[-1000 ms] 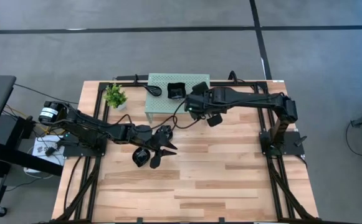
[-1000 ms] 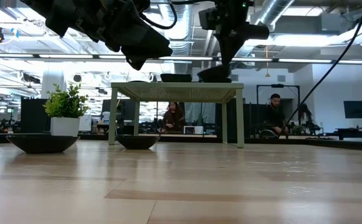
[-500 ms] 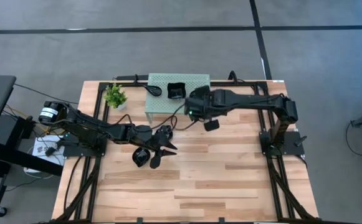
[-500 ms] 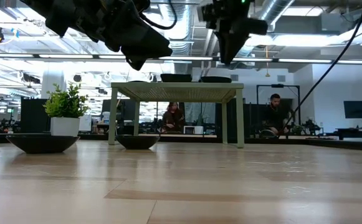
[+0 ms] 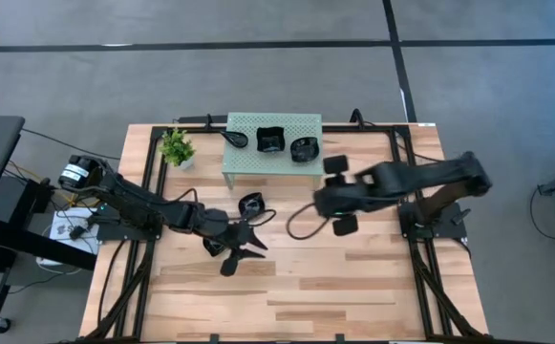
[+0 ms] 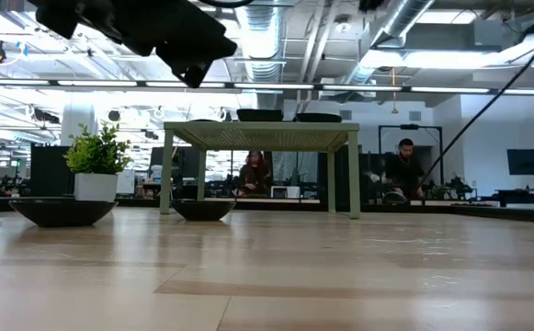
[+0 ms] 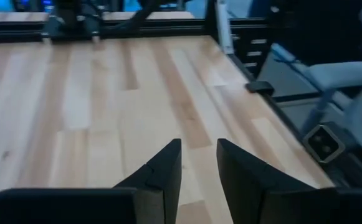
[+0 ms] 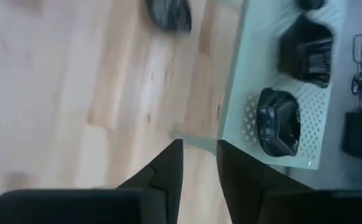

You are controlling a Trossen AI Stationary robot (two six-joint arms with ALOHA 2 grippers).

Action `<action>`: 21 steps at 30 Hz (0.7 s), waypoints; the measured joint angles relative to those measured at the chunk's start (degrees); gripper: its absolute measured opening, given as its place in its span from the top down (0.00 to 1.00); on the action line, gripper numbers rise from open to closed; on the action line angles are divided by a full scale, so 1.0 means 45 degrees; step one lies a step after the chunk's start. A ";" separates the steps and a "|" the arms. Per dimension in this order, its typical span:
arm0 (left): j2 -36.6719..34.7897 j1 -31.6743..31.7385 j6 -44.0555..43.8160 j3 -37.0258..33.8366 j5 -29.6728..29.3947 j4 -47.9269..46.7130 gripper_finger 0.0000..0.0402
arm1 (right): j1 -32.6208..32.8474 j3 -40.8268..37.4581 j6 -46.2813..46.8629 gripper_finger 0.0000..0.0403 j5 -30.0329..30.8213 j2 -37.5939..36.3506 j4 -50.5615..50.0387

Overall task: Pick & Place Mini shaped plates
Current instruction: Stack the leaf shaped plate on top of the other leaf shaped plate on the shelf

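Left jaws: the left gripper (image 5: 242, 253) has its fingers (image 7: 162, 171) a narrow gap apart, with nothing between them.
Right jaws: the right gripper (image 5: 325, 199) also has its fingers (image 8: 165, 168) slightly apart and holds nothing.
Left gripper, place: above bare wood near the middle of the table (image 5: 353, 277), left of centre, raised off the surface and pointing right.
Right gripper, place: above the table's middle, on the near side of the stand (image 5: 258, 164) and clear of it, its arm reaching in from the right.
Stand: a pale green perforated stand on legs, at the far edge of the table, about midway across.
Plates on the stand: three dark mini plates sit in a row on top. These are the left plate (image 5: 236, 139), the square plate (image 5: 270, 139) in the middle and the right plate (image 5: 304, 149). They lie close together but do not touch.
Plates on the table: the loose plate (image 5: 250, 204) lies flat on the wood just near of the stand, just beyond the left gripper and touched by neither gripper. The level view shows a second plate, the nearer plate (image 6: 62, 211), farther left on the tabletop.
Plant: a small potted plant (image 5: 177, 146) stands upright just left of the stand.
Room: people (image 6: 404, 170) sit at desks well beyond the table.
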 joint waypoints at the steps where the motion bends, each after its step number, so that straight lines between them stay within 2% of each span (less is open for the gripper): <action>1: 0.0000 -0.0047 0.0004 0.0000 -0.0311 -0.0021 0.74 | 0.0199 -0.0297 0.0385 0.77 -0.0003 -0.0459 0.0393; 5: 0.0000 0.0055 -0.0052 0.0015 -0.1269 -0.1173 0.74 | 0.1023 -0.2614 0.1283 0.77 -0.0005 -0.2211 0.3340; 10: 0.0000 0.0482 -0.1688 -0.0140 -0.3179 -0.2987 0.74 | 0.1849 -0.7088 0.0641 0.77 -0.0205 -0.3520 0.8762; 13: 0.0005 0.0865 -0.2237 -0.0633 -0.4059 -0.3013 0.74 | 0.2010 -0.9469 -0.0436 0.77 -0.0334 -0.3468 1.2066; 16: 0.0005 0.1342 -0.2734 -0.1175 -0.4133 -0.2975 0.74 | 0.2028 -1.1059 -0.1521 0.77 -0.0329 -0.2960 1.4516; 18: 0.0005 0.1570 -0.2895 -0.1545 -0.4160 -0.2796 0.74 | 0.1830 -1.1684 -0.2243 0.77 -0.0343 -0.2568 1.5711; 21: 0.0005 0.1841 -0.2910 -0.2088 -0.4357 -0.2206 0.74 | 0.1344 -1.1784 -0.2635 0.77 -0.0322 -0.1955 1.6313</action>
